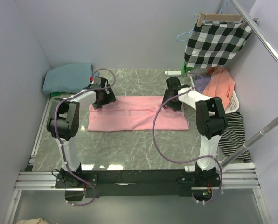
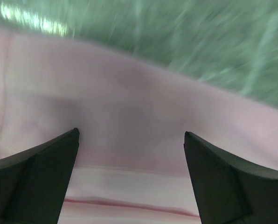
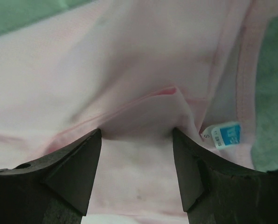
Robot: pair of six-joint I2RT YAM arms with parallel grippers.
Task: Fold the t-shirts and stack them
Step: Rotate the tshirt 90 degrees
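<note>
The light pink t-shirt (image 1: 136, 114) lies folded into a long band across the middle of the table. My left gripper (image 1: 103, 97) is over its far left corner. In the blurred left wrist view its jaws (image 2: 131, 135) stand wide open just above the pink cloth (image 2: 129, 102). My right gripper (image 1: 171, 100) is at the shirt's far right end by the collar. It is open (image 3: 136, 133), its fingertips pressed onto a raised fold of pink cloth (image 3: 143, 112), beside the blue size label (image 3: 225, 135). The dusty teal t-shirt (image 1: 68, 77) lies folded in the far left corner.
A black-and-white checked cloth (image 1: 217, 39) hangs on a hanger at the far right. Below it a white basket (image 1: 234, 100) holds orange and purple clothes. A striped garment (image 1: 232, 133) drapes at the right edge. Metal rails (image 1: 260, 32) cross the right side. Walls enclose left and back.
</note>
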